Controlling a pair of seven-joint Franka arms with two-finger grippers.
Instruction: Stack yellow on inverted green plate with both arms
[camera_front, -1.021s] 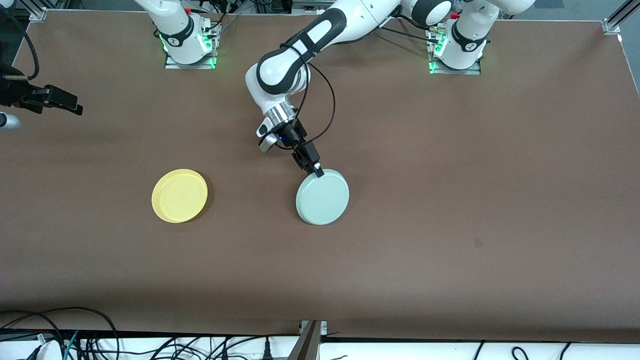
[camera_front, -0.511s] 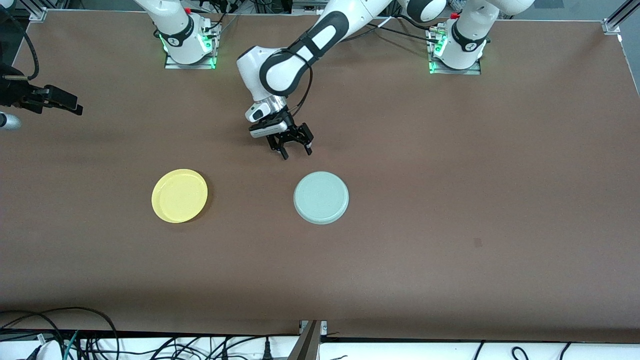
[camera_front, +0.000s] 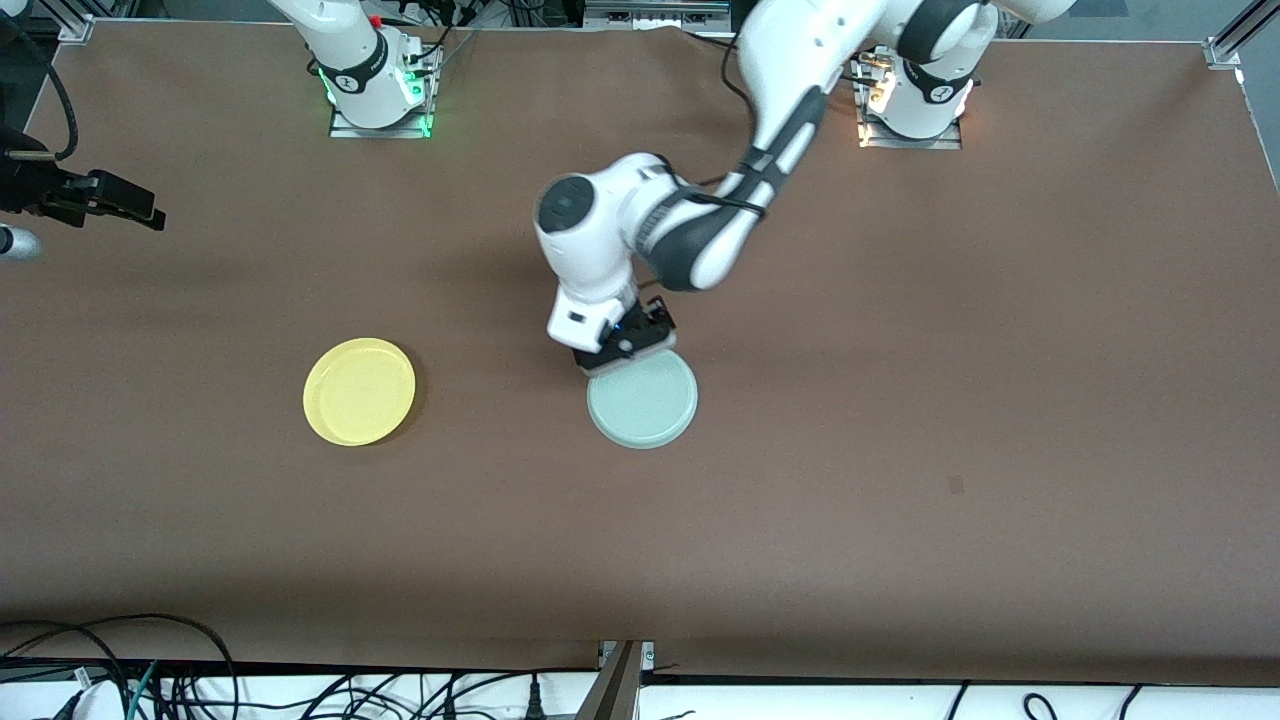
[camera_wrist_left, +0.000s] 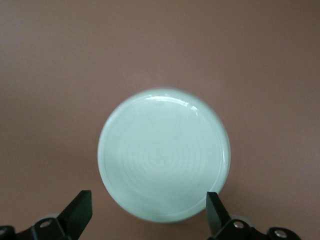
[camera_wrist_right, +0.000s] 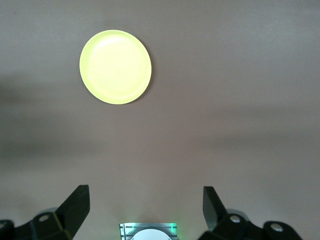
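Green plate (camera_front: 642, 402) inverted, left gripper (camera_wrist_left: 149, 216) over it, jaws apart

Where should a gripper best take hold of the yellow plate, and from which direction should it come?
Probably at the raised rim. The yellow plate lies flat and upright on the table, so only the rim offers an edge: come from above, one finger inside and one outside. The right gripper is open, high over the table near the right arm's base. The green plate lies apart, clear of such a grasp.
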